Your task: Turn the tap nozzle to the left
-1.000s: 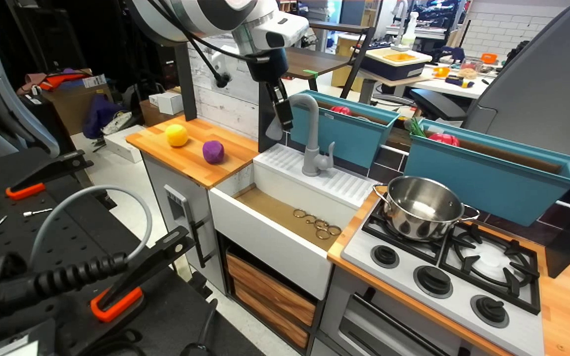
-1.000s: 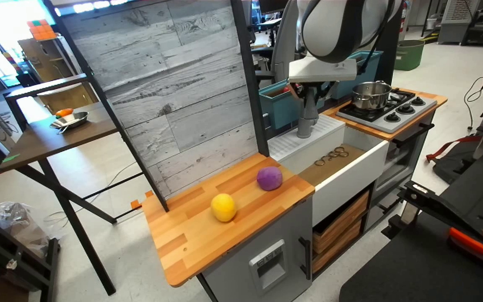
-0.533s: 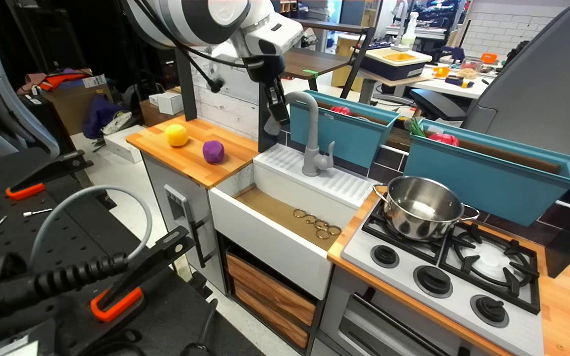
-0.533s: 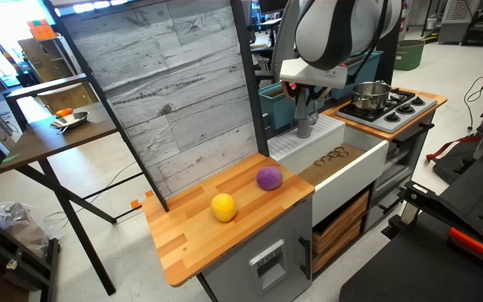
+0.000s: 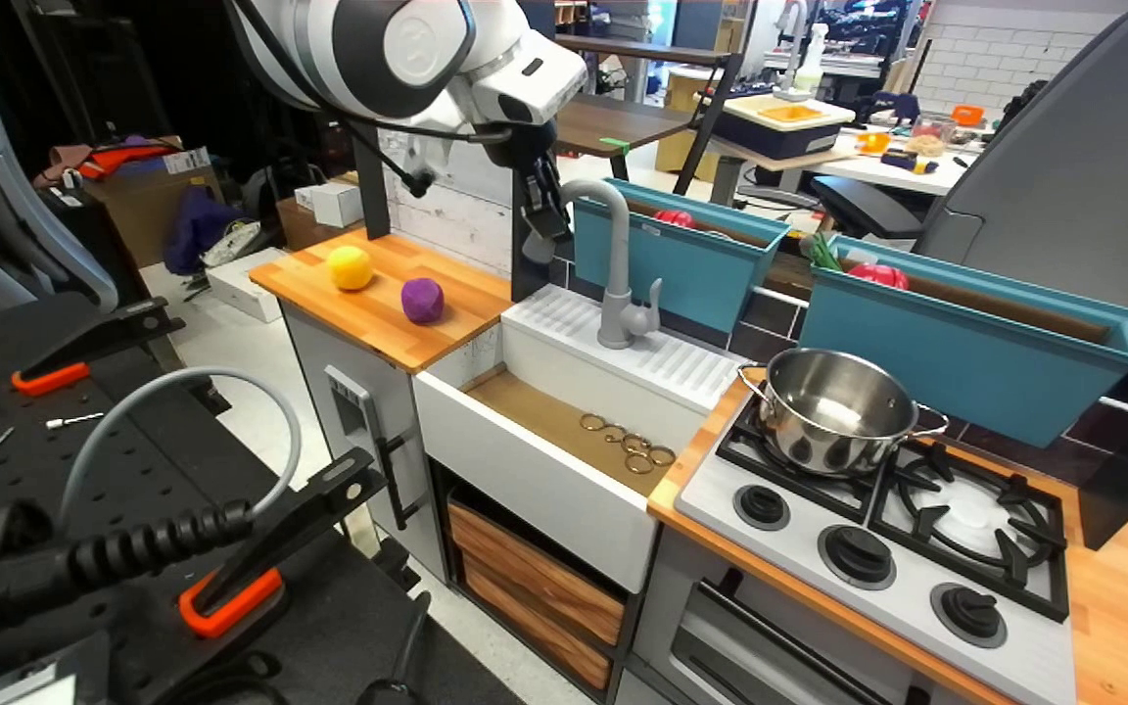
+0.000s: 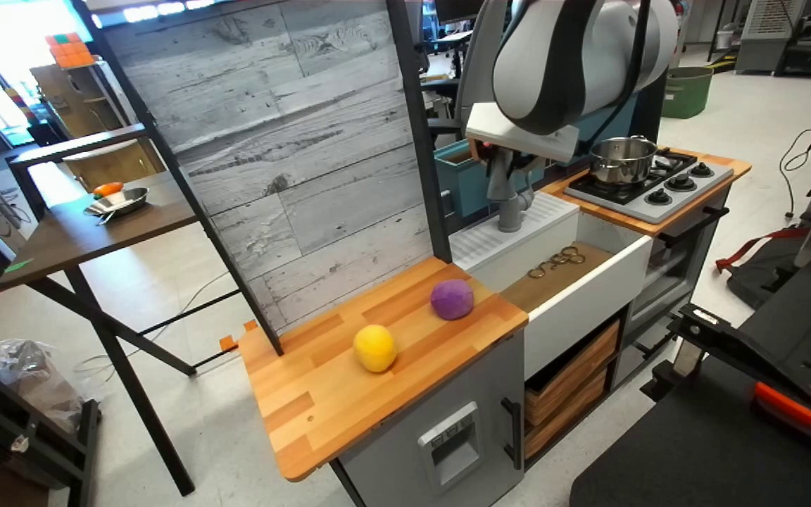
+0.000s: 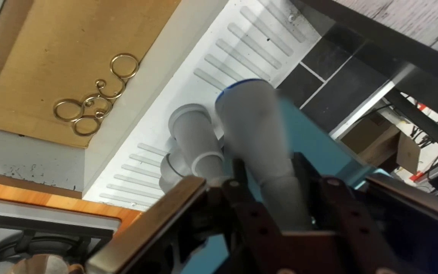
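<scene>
Currently, I have the gripper set narrow: in the wrist view its fingers hold the tap nozzle from both sides, just above the flared end of the spout. The tap nozzle stands on the ridged ledge behind the white sink, with its spout pointing away from the gas hob. Sink contents: a cluster of curled metal rings on the brown floor, near the rear wall. Tap-side planter, teal: a red item. Hob-side planter, teal: green stalks and a second red item. Frying pan, on the brown table: a carrot-like item and a pale item that I cannot identify. The planter walls conceal the lower part of what they contain. A steel pot stands on the hob, on the side nearer the sink; the bottom edge of the wrist view cuts it off. In an exterior view, the robot arm covers the upper part of the tap nozzle. In the wrist view, the spout is partly blurred.
</scene>
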